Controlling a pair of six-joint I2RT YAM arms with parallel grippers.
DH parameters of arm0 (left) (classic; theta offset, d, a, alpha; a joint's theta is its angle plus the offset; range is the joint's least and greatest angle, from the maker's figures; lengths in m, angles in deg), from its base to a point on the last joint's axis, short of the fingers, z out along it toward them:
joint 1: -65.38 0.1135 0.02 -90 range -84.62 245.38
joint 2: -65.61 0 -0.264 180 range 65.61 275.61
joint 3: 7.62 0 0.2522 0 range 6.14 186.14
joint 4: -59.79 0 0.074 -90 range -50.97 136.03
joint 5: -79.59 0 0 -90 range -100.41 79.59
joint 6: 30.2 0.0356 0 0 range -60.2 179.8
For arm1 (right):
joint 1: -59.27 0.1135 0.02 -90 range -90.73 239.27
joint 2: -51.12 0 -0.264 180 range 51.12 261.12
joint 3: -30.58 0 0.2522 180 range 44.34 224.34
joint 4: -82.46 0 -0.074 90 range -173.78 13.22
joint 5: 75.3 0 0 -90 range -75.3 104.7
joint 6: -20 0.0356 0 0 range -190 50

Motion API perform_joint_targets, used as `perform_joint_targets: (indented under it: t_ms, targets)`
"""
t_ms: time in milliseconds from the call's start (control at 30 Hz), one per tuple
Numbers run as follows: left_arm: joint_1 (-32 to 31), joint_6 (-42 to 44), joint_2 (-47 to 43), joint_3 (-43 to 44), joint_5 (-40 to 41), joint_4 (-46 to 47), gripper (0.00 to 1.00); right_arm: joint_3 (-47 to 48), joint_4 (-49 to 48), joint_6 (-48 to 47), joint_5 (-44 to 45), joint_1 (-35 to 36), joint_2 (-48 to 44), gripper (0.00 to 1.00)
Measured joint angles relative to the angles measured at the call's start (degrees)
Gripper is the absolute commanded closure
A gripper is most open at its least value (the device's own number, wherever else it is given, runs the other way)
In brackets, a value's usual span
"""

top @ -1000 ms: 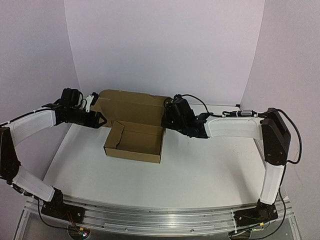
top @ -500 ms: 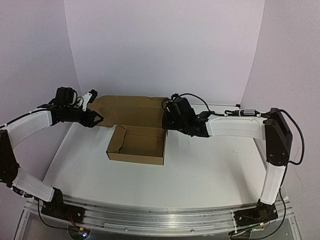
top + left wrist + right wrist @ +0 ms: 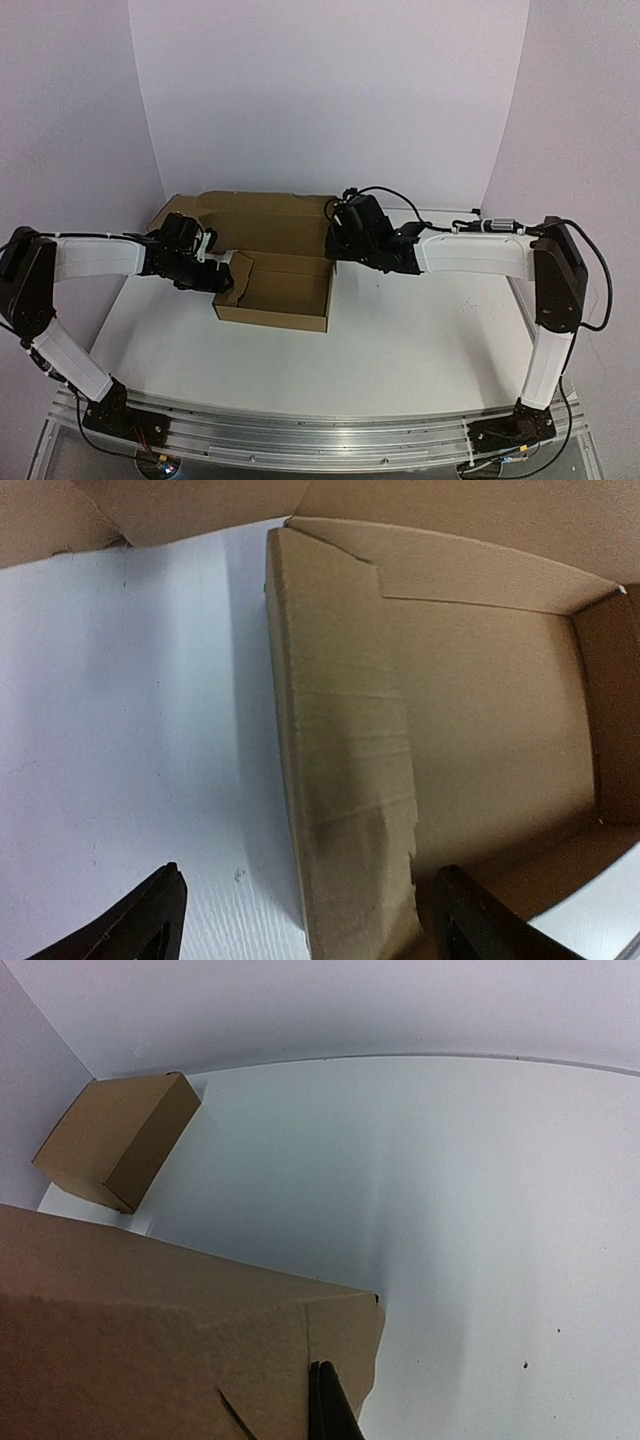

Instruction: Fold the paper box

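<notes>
Cardboard is what I see first. In the top view the paper box [image 3: 275, 290] sits in the middle of the white table [image 3: 400, 340], with its tray open and its lid panel spread out behind it. The left gripper [image 3: 215, 270] is at the tray's left end. The right gripper [image 3: 338, 245] is at the back right corner.

In the left wrist view the jaws stand wide. One finger [image 3: 150, 925] is at lower left and the other at lower right, with the end wall between them. They hold nothing.

In the right wrist view the fingers [image 3: 325, 1410] at the bottom are closed tight by the card. I cannot tell if they pinch it. Another box [image 3: 115, 1140] sits at upper left.

The card looks light and thin. I think it slides easily and bends at its folds, so grab a wall's top edge.
</notes>
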Motion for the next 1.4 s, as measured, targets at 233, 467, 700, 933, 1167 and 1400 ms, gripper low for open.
perform_joint_targets:
  t_ms: [233,467,700,933,1167,1400]
  targets:
    - [-0.63,-0.22,11.64,5.03,4.41,3.53,0.26,-0.82,-1.29,-0.50,-2.45,0.00,-0.37,1.00]
    - [-1.93,0.27,14.87,7.04,5.65,5.46,0.49,-2.86,-4.95,-0.88,-5.29,-0.07,-0.80,1.00]
    - [-3.41,-0.01,17.16,6.79,11.84,5.12,0.96,-3.91,-7.14,-1.32,-6.59,-0.20,-0.90,1.00]
    - [-3.64,0.33,17.48,6.82,14.76,4.98,1.00,-4.53,-7.99,-2.04,-7.28,-0.24,-1.09,1.00]
    - [-4.02,1.38,19.38,9.15,17.12,4.30,1.00,-6.40,-9.01,-2.29,-7.70,-0.22,-2.32,1.00]
    - [-4.61,3.95,19.86,10.40,16.50,2.77,1.00,-6.60,-7.72,-0.50,-8.25,-0.04,-3.18,0.75]
